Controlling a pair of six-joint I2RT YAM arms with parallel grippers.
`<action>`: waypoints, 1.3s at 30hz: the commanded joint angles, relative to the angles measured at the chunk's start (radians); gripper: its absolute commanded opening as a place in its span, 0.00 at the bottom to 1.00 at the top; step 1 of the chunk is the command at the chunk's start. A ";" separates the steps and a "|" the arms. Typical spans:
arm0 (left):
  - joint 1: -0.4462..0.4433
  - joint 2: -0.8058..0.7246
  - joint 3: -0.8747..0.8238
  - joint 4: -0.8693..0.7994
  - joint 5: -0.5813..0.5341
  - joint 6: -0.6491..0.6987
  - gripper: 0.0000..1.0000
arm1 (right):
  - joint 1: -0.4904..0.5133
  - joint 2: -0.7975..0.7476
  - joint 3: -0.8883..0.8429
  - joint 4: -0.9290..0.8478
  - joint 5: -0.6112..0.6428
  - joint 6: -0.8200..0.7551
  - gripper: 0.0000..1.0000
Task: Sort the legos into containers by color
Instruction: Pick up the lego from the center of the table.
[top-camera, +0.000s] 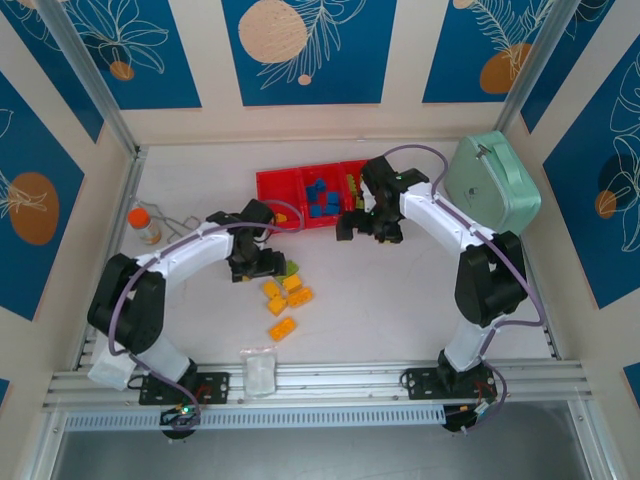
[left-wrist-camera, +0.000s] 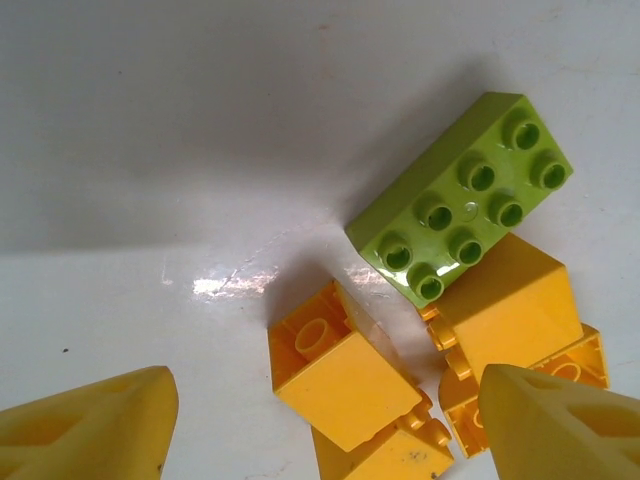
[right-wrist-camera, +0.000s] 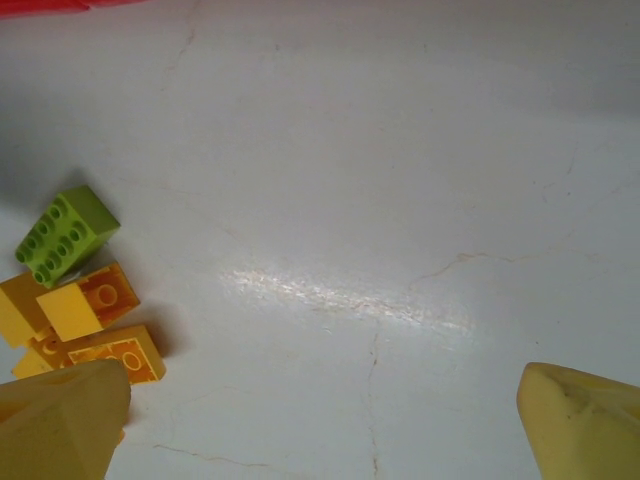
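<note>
Red containers (top-camera: 278, 186) sat at the back of the white worktop (top-camera: 400, 300), with blue legos (top-camera: 322, 197) in the middle bin. Orange-yellow legos (top-camera: 285, 300) and one lime green brick (left-wrist-camera: 460, 210) lay loose nearer the arms. The left gripper (left-wrist-camera: 325, 390) hung wide open above them, holding nothing. The right gripper (right-wrist-camera: 320, 400) was spread wide and empty over bare worktop.

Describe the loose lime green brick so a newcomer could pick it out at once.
Start at the red tray at the table's far middle and come toward the near edge to the small heap of loose bricks. The lime green brick lies at the heap's far edge; it is the only green one there, its neighbours all orange-yellow.
</note>
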 joint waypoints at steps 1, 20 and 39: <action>-0.018 0.020 0.016 -0.052 -0.026 -0.005 0.77 | -0.004 -0.031 -0.012 -0.026 0.018 -0.021 0.99; -0.071 0.148 0.029 -0.090 -0.034 0.014 0.66 | -0.009 -0.010 0.013 -0.045 0.044 -0.032 0.99; 0.012 0.077 -0.041 0.061 -0.001 -0.007 0.35 | -0.040 -0.017 0.022 -0.071 0.042 -0.030 0.98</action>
